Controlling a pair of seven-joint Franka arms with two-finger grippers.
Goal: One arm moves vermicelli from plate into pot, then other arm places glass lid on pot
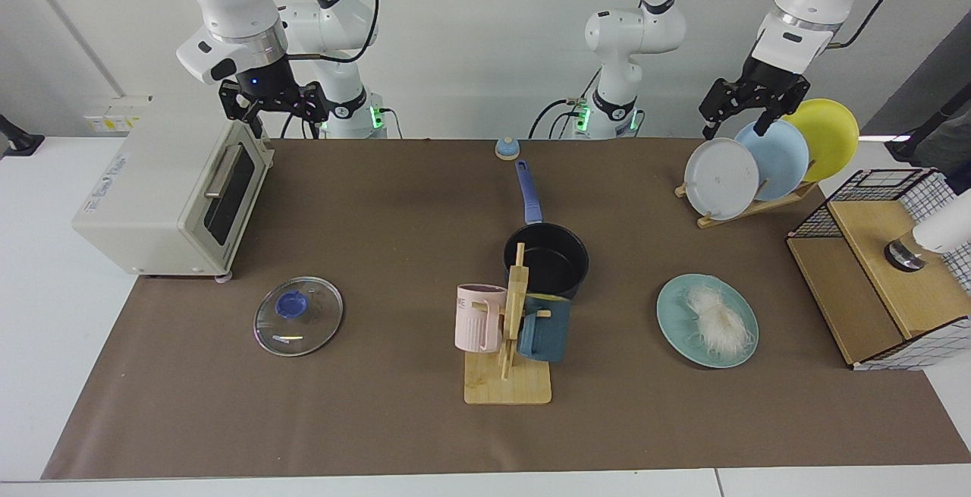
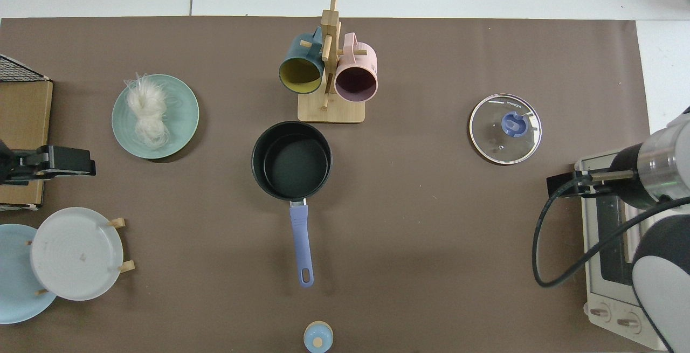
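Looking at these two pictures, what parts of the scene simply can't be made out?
- Facing view: the pot has its near wall hidden behind the mug rack.
- Top view: the left gripper is partly cut off by the picture's edge.
- Top view: the glass lid carries print too small to read.

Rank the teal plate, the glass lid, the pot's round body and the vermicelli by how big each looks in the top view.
1. Teal plate, widest.
2. Pot body, slightly narrower than the plate.
3. Glass lid, a little narrower than the pot; close, and the pot's rim stands nearer the camera, so this pair is unsure.
4. Vermicelli, clearly smallest.
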